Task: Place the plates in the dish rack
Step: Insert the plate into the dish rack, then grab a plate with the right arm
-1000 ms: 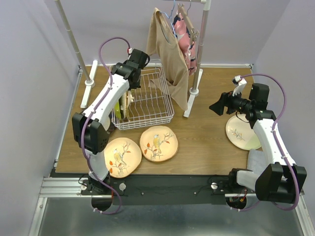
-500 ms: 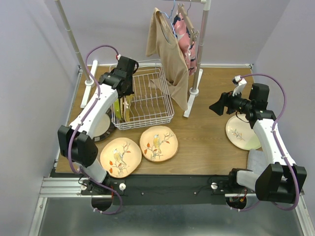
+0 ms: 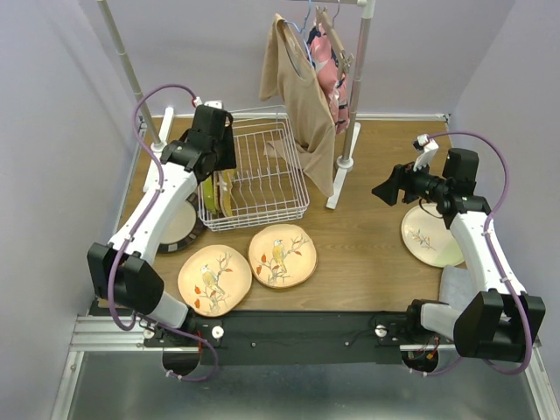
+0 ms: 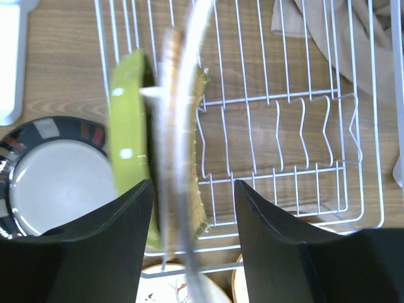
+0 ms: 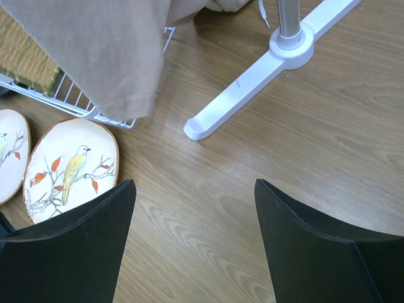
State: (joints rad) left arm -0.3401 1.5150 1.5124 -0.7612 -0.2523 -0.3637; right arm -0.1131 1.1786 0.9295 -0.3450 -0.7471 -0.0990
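The white wire dish rack [image 3: 271, 175] [image 4: 284, 139] stands at the back left. Upright in its left end are a lime plate [image 4: 129, 139], a pale plate [image 4: 180, 126] seen edge-on and blurred, and a yellow woven plate [image 4: 201, 158] [image 3: 219, 188]. My left gripper [image 3: 213, 156] [image 4: 192, 246] hangs open over them, its fingers either side of the pale plate's rim without touching it. Two peach bird plates [image 3: 214, 278] [image 3: 282, 255] lie in front of the rack. A dark-rimmed plate [image 3: 179, 226] [image 4: 57, 183] lies left of it. My right gripper [image 3: 385, 191] [image 5: 196, 246] is open and empty over bare wood, near a cream plate [image 3: 429, 236].
A white clothes-rail stand [image 3: 346, 162] [image 5: 265, 69] rises just right of the rack. A beige garment [image 3: 302, 96] [image 5: 107, 50] hangs from it over the rack's right side. Purple walls close in on both sides of the table.
My left gripper, shut on the pale plate before, has opened; the plate now stands in the rack. The left arm has swung leftwards. The right arm has not moved.
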